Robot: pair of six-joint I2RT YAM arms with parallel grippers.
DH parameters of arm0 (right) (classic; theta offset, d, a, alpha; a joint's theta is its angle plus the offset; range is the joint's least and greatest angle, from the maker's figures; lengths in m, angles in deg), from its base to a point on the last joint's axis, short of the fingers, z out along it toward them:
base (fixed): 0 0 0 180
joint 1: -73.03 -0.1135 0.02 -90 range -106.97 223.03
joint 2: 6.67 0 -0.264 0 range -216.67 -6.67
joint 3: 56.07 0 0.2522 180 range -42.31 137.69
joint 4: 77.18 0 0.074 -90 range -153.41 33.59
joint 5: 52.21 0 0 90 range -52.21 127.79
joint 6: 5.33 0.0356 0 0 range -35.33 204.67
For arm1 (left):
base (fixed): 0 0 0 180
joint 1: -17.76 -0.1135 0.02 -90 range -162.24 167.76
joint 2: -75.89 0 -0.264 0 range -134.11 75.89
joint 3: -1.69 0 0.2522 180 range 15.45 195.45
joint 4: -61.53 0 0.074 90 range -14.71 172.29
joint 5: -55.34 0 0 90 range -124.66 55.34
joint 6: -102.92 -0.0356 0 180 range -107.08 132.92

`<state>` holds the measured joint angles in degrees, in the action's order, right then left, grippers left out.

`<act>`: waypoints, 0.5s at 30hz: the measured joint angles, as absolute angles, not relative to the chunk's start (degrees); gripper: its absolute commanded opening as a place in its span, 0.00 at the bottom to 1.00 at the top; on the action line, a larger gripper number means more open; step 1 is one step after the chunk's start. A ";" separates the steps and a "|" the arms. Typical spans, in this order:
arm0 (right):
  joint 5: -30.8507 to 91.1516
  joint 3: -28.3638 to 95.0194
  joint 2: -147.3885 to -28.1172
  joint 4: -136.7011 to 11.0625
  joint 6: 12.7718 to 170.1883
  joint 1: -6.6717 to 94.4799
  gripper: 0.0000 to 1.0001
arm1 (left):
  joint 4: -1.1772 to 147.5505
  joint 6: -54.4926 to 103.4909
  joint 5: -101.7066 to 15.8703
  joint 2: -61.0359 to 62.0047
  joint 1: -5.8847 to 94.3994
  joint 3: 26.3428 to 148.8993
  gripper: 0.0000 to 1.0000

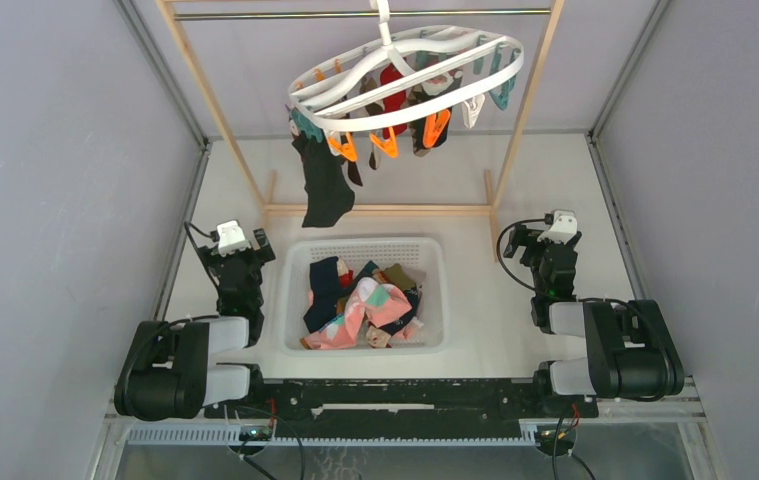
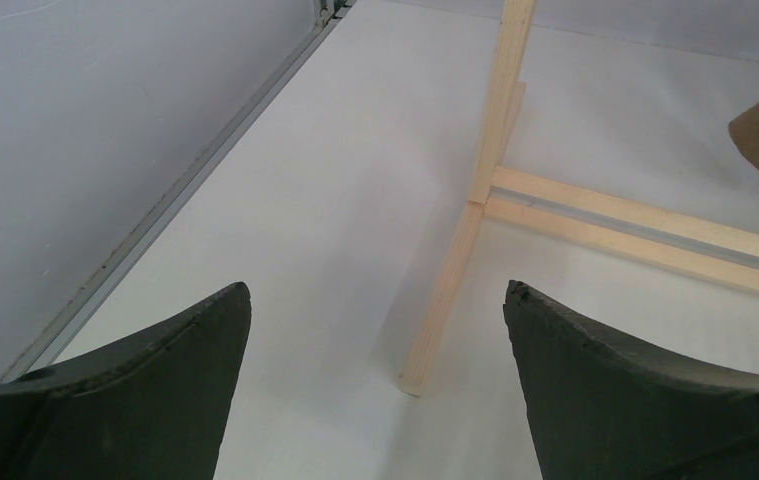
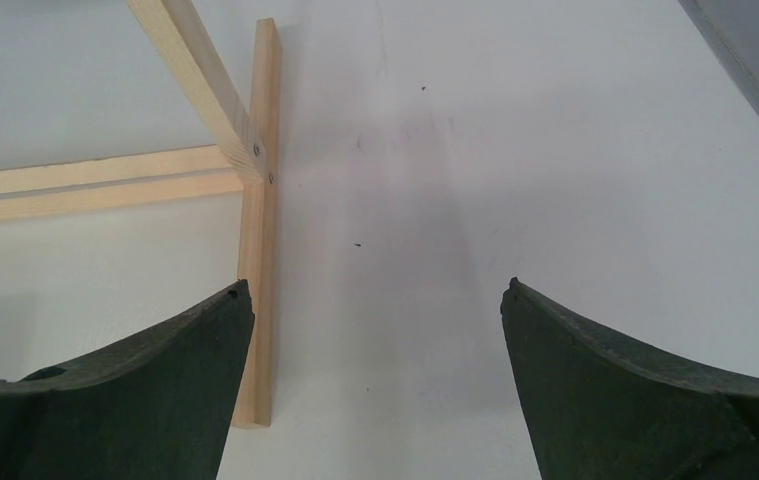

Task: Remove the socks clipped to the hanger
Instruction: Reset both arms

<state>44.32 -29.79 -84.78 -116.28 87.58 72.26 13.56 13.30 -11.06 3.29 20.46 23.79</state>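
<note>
Several socks [image 1: 326, 185] hang clipped to the hanger [image 1: 387, 45] above the far table [image 1: 435, 185] (others lie in the basket [image 1: 295, 262]), so removal looks partly done. Left gripper [image 2: 377, 287] and right gripper [image 3: 375, 290] flank the basket, jaws spread, empty. Only the top view shows the hanger; wrist views show the foot of the wooden rack [image 2: 500, 110].
</note>
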 measured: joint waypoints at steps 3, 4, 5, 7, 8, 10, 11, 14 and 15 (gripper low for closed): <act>44.08 -29.79 -84.78 -116.28 87.58 72.26 1.00 | 13.56 13.30 -11.06 3.29 20.46 23.79 1.00; 44.08 -29.79 -84.78 -116.28 87.58 72.26 1.00 | 13.56 13.30 -11.06 3.29 20.46 23.79 1.00; 44.08 -29.79 -84.78 -116.28 87.58 72.26 1.00 | 13.56 13.30 -11.06 3.29 20.46 23.79 1.00; 44.03 -29.79 -84.78 -116.28 87.58 72.26 1.00 | 13.56 13.30 -11.06 3.27 20.46 23.79 1.00; 43.92 -29.79 -84.78 -116.28 87.58 72.26 1.00 | 13.56 13.30 -11.06 3.27 20.46 23.79 1.00; 43.86 -29.79 -84.78 -116.28 87.58 72.26 1.00 | 13.56 13.30 -11.06 3.29 20.46 23.79 1.00; 43.83 -29.79 -84.78 -116.28 87.58 72.26 1.00 | 13.56 13.30 -11.06 3.27 20.46 23.79 1.00; 43.70 -29.79 -84.78 -116.28 87.58 72.26 1.00 | 13.56 13.30 -11.06 3.27 20.46 23.79 1.00; 43.68 -29.79 -84.78 -116.28 87.58 72.26 1.00 | 13.56 13.30 -11.06 3.27 20.46 23.79 1.00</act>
